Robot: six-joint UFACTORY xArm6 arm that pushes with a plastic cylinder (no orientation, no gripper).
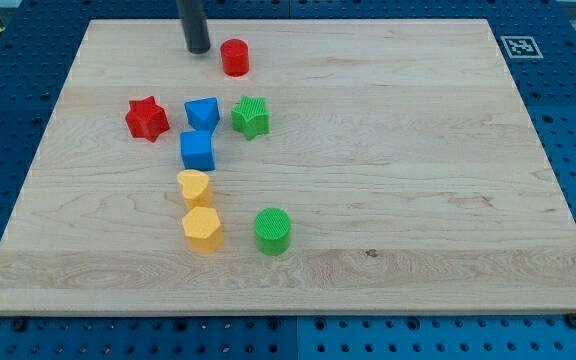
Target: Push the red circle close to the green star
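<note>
The red circle (235, 58) stands near the view's top, left of centre. The green star (251, 116) lies a short way below it, slightly to the right, with bare board between them. My tip (199, 49) rests on the board just left of the red circle, a small gap apart from it. The rod rises out of the view's top edge.
A red star (147, 118) lies at the left. Two blue blocks (202, 113) (197, 151) sit left of the green star. Two yellow blocks (194, 187) (203, 229) and a green circle (272, 231) lie lower down. The wooden board (418, 180) rests on a blue perforated table.
</note>
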